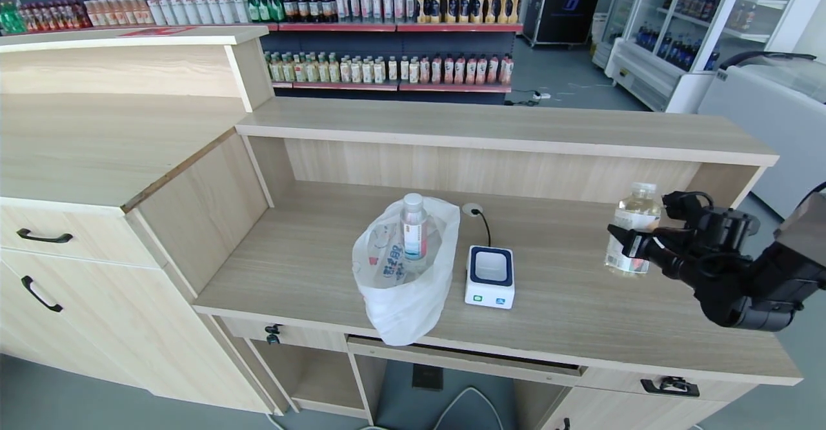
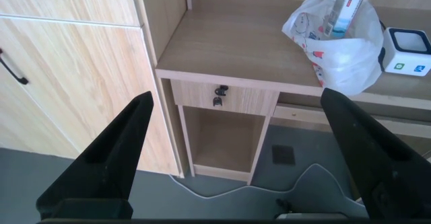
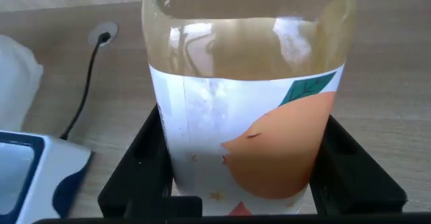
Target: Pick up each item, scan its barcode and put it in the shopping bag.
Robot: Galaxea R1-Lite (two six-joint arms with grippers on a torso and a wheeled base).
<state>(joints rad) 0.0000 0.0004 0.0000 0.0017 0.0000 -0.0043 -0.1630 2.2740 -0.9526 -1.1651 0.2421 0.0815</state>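
Right gripper [image 1: 629, 244] pinches the lower half of the upright bottle [image 1: 634, 220], long axis vertical, held just above the right end of the counter [image 1: 568, 314]; scanner [image 1: 490, 275] lies to its left, shopping bag [image 1: 406, 301] just beside that

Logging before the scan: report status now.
Left gripper open, low beside counter. Right gripper shut on bottle, held just above counter. Scanner unobstructed; shopping bag holds bagged bottle.

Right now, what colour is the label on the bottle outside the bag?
Bottle label: white, orange, green; best in right wrist view.
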